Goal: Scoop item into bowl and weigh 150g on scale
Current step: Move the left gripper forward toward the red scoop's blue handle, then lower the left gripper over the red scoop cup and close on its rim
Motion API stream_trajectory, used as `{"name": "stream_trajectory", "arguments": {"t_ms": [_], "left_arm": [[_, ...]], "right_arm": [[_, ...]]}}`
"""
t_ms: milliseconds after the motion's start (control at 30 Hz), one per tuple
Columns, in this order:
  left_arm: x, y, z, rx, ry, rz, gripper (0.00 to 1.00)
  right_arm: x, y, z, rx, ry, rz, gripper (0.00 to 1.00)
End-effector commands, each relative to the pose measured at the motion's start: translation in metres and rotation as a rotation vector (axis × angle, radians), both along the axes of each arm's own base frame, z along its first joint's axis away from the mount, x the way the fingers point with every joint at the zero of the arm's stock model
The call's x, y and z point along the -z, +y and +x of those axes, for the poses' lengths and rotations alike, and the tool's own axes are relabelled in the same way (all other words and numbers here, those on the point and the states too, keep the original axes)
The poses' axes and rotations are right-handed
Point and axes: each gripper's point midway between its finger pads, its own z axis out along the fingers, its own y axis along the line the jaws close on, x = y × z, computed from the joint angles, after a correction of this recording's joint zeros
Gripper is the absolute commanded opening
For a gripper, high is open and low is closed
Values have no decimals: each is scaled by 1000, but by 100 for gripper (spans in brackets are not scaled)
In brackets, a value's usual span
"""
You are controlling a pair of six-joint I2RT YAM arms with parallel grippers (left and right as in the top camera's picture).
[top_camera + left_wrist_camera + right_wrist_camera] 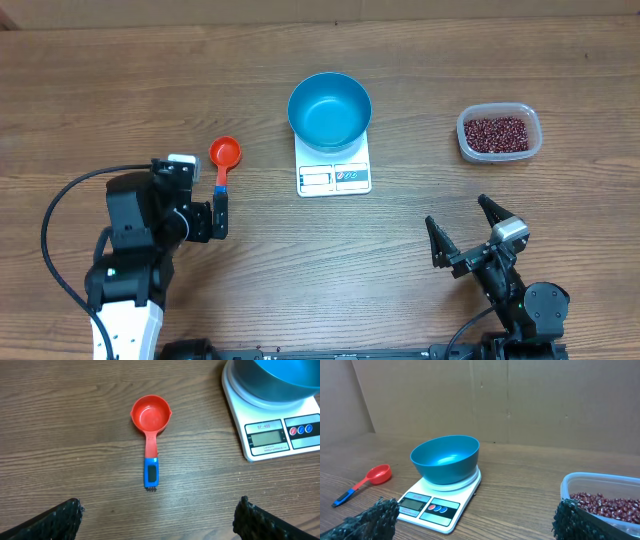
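Beans, the dark red item you are after, lie in a loose pile inside the clear tub. The tub stands toward the far right of the bench, well apart from both arms.

You have the blue bowl upright on the white scale, around the middle of the bench and toward its far edge. The bowl is wider than the platform under it. The scale's display and buttons show on the side facing the robot. In the overhead and right wrist views the inside of the bowl shows plain blue.

Your orange-red scoop lies flat on the bench just left of the scale. Its cup opens upward toward the far edge, and its blue handle tip points back at the left arm.

Your left end effector is fully released, its fingers spread wide and grasping nothing. It sits just on the near side of the scoop's handle tip. In the left wrist view the two dark fingertips fill the lower corners, with the scoop lined up ahead between them and not touching either one.

Your right end effector is likewise spread wide and empty. It is near the bench's near edge on the right and faces the far edge. It is well apart from the tub and the scale.
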Motion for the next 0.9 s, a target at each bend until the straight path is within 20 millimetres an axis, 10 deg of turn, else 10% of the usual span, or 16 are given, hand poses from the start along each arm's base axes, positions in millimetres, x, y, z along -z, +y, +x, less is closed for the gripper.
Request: {"name": "stream_trajectory", "arguments": {"t_ms": [0,333,867], "left_arm": [[-28,-4,19,9,-42,-46,99],[-32,0,63,17,126,-57,100],[27,-1,108,59,296,-85,100]], "right_arm": [[1,-1,0,3,-3,6,100],[1,-1,0,3,-3,6,100],[1,-1,0,3,-3,6,100]]}}
